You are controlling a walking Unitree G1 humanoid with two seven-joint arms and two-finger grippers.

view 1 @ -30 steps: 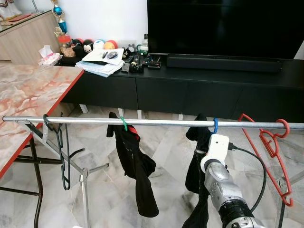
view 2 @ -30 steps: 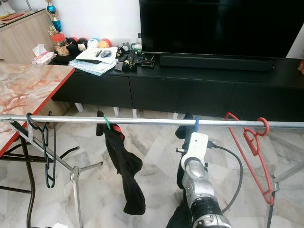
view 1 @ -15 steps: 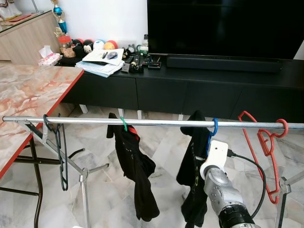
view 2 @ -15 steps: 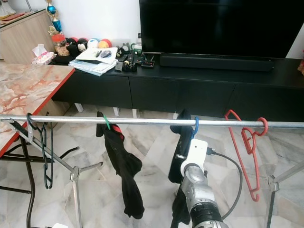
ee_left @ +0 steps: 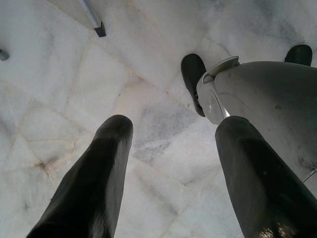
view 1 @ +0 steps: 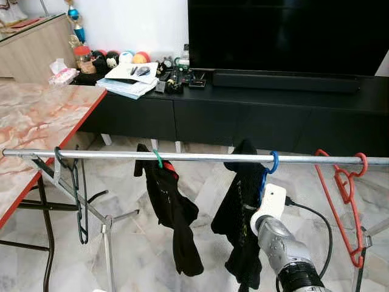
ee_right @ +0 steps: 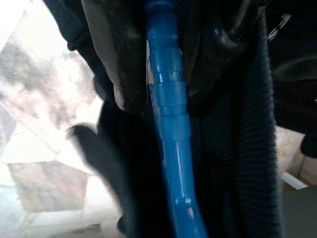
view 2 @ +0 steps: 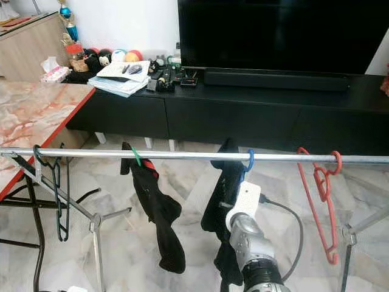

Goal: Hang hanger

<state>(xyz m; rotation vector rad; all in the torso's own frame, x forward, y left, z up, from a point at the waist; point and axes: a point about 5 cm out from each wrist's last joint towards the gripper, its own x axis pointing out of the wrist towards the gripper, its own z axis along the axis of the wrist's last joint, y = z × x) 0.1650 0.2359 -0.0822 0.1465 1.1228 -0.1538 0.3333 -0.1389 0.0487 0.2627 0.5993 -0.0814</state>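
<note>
A blue hanger [view 1: 272,164] hooks over the silver rail [view 1: 200,157] and carries a black garment [view 1: 238,213]. My right arm [view 1: 271,210] reaches up just below the hook. In the right wrist view the two black fingers [ee_right: 119,64] press on either side of the blue hanger [ee_right: 168,114], so the right gripper [ee_right: 171,101] is shut on it, with the dark cloth around it. My left gripper [ee_left: 174,124] hangs open over the marble floor beside my own foot [ee_left: 192,74].
A green hanger [view 1: 158,160] with a black garment [view 1: 176,219], an empty dark hanger [view 1: 77,194] and an empty red hanger [view 1: 345,194] share the rail. A marble table [view 1: 36,121] stands at the left. The black TV cabinet [view 1: 243,115] lies behind.
My right arm has moved left and lower, swinging the blue hanger's black garment left with it. The hook has stayed on the rail. The red hanger has swung.
</note>
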